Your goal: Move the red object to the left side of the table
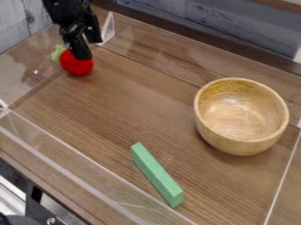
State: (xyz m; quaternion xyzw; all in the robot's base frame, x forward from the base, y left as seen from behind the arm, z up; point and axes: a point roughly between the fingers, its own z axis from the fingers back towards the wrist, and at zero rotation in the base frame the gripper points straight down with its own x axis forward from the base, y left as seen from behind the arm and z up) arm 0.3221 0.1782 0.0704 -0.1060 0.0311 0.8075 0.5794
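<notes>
The red object (77,63), a small round toy fruit with a light-green leafy top on its left, rests on the brown wood-grain table (129,110) near the far left corner. My black gripper (80,41) hangs just above it, pointing down, fingers open and nothing between them. It appears clear of the fruit.
A wooden bowl (241,115) sits at the right side. A flat green rectangular block (157,174) lies near the front edge. Low clear acrylic walls (70,167) edge the tabletop, with one close behind the gripper.
</notes>
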